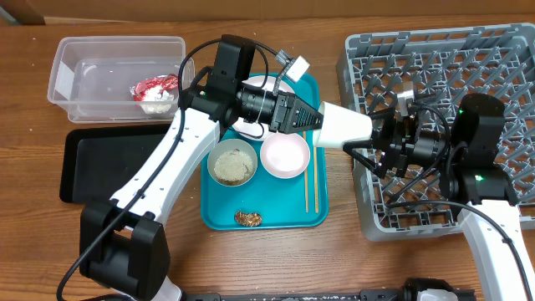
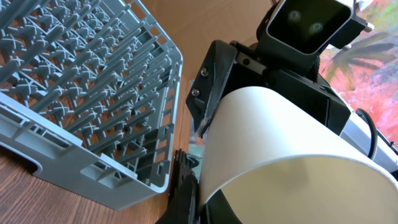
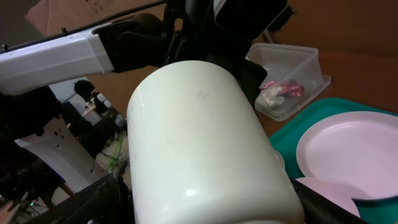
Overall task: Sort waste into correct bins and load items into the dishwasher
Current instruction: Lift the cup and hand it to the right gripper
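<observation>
Dishes, four: one white cup (image 1: 344,125), two bowls, one plate. I have the cup on its side in the air off the right edge of the teal tray (image 1: 276,205), between that tray and the grey dish rack (image 1: 355,84). The left gripper (image 1: 316,119) is clamped on the cup's wide mouth end. The right gripper (image 1: 378,142) has its jaws spread to either side of the narrow base end; I cannot tell whether they press on it.

On the teal tray: one bowl (image 1: 231,163) holding white rice-like grains (image 1: 231,165), one empty pink bowl (image 1: 285,155) just right of it, the chopsticks (image 1: 307,180) lying together along the right edge, and one brown food lump (image 1: 247,218) near the front edge. The plate (image 3: 348,152) sits at the far end; from overhead my left arm crosses it and hides most of it.

Bins, two, both left of the teal tray: the clear tub (image 1: 63,84), holding one red-and-white wrapper (image 1: 153,86) and one white tissue wad (image 1: 157,102), and the black tray (image 1: 92,167) in front of it.

In the right wrist view the cup blocks the middle of the scene.
</observation>
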Controlling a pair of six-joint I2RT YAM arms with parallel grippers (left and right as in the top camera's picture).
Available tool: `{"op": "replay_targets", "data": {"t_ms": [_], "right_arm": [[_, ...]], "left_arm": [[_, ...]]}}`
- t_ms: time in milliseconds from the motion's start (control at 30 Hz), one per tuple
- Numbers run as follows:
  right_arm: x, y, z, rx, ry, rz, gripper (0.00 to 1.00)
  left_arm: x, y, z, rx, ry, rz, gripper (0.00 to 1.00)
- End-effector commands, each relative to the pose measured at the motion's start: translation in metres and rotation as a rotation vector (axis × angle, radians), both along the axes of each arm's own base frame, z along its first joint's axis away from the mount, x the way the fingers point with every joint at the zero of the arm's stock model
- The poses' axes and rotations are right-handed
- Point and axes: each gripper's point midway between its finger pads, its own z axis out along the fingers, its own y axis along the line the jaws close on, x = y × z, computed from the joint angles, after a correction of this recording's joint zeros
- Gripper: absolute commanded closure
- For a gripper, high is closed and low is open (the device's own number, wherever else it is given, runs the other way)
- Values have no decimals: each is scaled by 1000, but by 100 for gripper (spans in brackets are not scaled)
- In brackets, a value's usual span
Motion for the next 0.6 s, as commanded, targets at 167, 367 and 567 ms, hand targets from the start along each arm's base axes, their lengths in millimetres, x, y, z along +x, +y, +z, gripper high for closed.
{"op": "replay_targets", "data": {"t_ms": [167,367,567], "right_arm": [[-8,3,15,23,-50,58,27],[-8,3,15,23,-50,57,44],[-8,3,15,23,-47,57,51]], "left_arm": [[5,-2,2,10,-15,17,96],[5,-2,2,10,-15,17,96],[9,-2,-2,32,-24,43,85]]}}
